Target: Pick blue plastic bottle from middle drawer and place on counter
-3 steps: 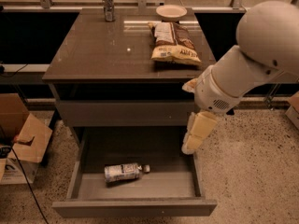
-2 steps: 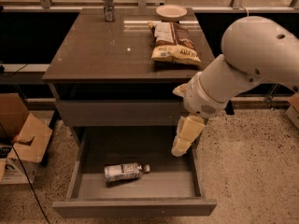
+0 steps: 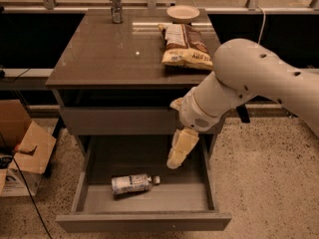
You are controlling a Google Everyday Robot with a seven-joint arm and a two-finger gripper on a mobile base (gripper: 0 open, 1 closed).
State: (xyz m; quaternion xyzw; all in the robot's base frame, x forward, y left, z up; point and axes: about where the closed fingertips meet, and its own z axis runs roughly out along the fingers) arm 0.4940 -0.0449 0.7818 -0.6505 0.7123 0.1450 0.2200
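Note:
The blue plastic bottle (image 3: 133, 183) lies on its side on the floor of the open middle drawer (image 3: 149, 195), cap pointing right. My gripper (image 3: 178, 151) hangs from the white arm over the drawer's right half, above and to the right of the bottle, not touching it. The counter (image 3: 104, 49) is the glossy dark slab on top of the cabinet.
On the counter stand a slim metallic can (image 3: 115, 5) at the back, a small plate (image 3: 183, 13) at the back right and a brown-yellow chip bag (image 3: 183, 46) on the right. A cardboard box (image 3: 22, 151) sits on the floor to the left.
The arm and gripper have moved left and a little down, from beside the drawer's right edge to over its right half. The bottle has not moved.

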